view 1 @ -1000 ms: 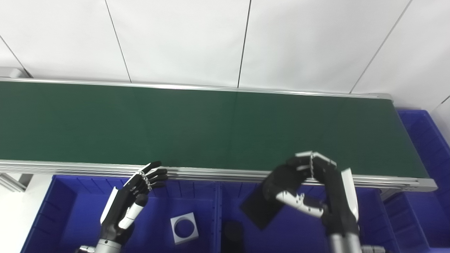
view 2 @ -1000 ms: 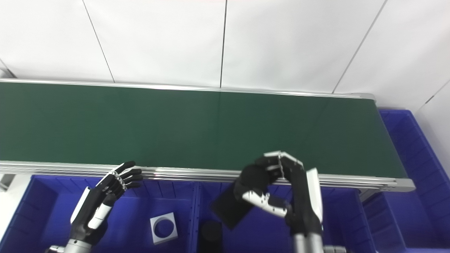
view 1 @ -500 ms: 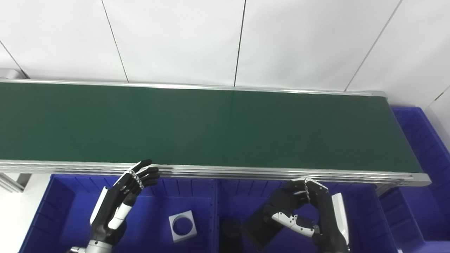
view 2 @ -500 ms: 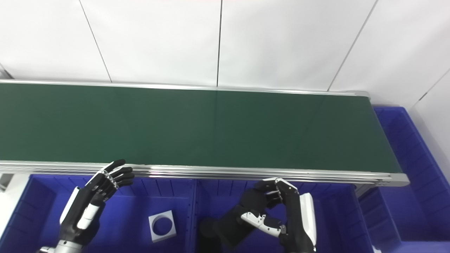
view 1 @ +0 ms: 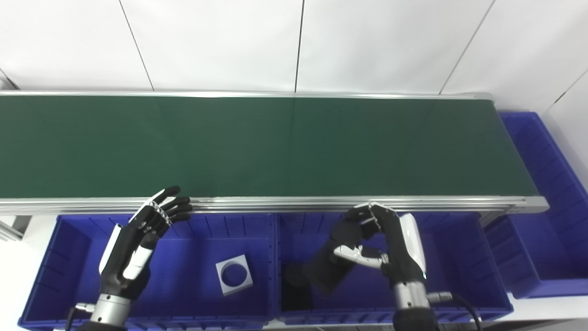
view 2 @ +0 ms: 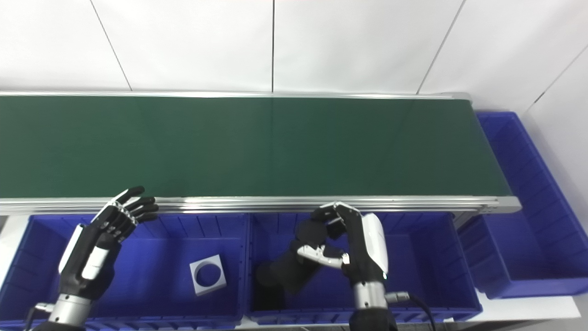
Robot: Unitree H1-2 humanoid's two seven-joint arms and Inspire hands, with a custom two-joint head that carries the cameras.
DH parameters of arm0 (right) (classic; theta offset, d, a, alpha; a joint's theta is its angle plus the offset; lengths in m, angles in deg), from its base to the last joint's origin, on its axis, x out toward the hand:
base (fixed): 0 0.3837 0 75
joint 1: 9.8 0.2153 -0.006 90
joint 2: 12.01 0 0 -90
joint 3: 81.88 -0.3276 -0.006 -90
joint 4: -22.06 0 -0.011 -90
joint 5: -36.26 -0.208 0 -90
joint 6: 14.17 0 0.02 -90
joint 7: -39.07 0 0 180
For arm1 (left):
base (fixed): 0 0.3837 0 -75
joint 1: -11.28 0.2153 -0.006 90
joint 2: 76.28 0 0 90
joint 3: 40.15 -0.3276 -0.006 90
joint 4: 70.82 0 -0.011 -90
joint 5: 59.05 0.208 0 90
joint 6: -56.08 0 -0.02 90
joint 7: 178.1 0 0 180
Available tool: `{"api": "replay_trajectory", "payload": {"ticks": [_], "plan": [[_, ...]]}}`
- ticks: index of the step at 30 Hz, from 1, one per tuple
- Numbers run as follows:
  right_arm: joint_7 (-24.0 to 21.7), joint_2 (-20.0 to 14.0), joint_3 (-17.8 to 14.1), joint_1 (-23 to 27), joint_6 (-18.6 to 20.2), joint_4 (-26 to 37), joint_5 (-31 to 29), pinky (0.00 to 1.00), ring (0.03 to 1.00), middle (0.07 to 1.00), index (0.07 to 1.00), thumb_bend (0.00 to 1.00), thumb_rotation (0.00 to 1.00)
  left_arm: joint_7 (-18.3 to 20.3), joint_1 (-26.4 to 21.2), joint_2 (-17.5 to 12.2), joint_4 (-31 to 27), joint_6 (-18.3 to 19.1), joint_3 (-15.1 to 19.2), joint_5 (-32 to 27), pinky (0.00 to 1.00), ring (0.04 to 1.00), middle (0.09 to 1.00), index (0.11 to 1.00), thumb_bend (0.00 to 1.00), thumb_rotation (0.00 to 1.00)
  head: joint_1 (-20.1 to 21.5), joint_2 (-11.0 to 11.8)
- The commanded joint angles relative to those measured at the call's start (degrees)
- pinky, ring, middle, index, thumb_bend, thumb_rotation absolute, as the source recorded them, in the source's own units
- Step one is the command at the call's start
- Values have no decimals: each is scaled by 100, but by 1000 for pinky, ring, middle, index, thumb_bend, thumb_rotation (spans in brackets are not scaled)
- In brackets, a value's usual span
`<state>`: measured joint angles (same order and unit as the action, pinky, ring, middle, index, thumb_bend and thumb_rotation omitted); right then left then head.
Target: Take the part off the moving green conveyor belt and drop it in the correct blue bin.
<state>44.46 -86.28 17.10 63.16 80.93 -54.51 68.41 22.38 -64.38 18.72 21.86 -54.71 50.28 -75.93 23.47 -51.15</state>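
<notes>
The green conveyor belt carries no part. My right hand is shut on a black flat part. It holds the part tilted, over the middle blue bin, just in front of the belt's near rail. The part's lower end hangs toward the bin's left side. My left hand is open and empty, fingers spread, over the left blue bin, with its fingertips near the rail.
A white square part with a round hole lies in the left bin. A dark black part lies at the middle bin's left end. Another blue bin stands past the belt's right end.
My right hand has carried the black part back from over the belt's near rail to above the middle bin. The left hand holds its pose. The camera has tilted down.
</notes>
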Motion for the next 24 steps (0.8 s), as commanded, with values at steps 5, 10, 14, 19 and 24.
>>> {"api": "replay_trajectory", "payload": {"ticks": [5, 10, 14, 19, 24], "plan": [[253, 108, 84, 272, -130, -276, 98, 376, 416, 502, 506, 518, 0, 9, -61, -147, -254, 79, 117, -148, 706, 737, 765, 826, 734, 742, -86, -108], [674, 113, 165, 342, -453, -564, 249, 370, 408, 500, 514, 517, 0, 80, -112, -170, -191, 65, 143, -202, 707, 733, 764, 825, 738, 742, -83, -70], [904, 111, 226, 348, -500, -618, 337, 396, 423, 496, 497, 519, 0, 95, -124, -192, -172, 39, 141, -211, 708, 736, 767, 828, 732, 752, -105, -55], [916, -13, 357, 341, -389, -589, 485, 445, 431, 494, 512, 520, 0, 52, -120, -177, -166, 57, 146, -153, 706, 733, 763, 822, 746, 747, -104, -28], [136, -313, 701, 330, 378, -225, 1104, 806, 828, 853, 852, 897, 581, 62, -118, -170, -170, 80, 130, -170, 709, 735, 764, 821, 745, 738, -147, -19]]}}
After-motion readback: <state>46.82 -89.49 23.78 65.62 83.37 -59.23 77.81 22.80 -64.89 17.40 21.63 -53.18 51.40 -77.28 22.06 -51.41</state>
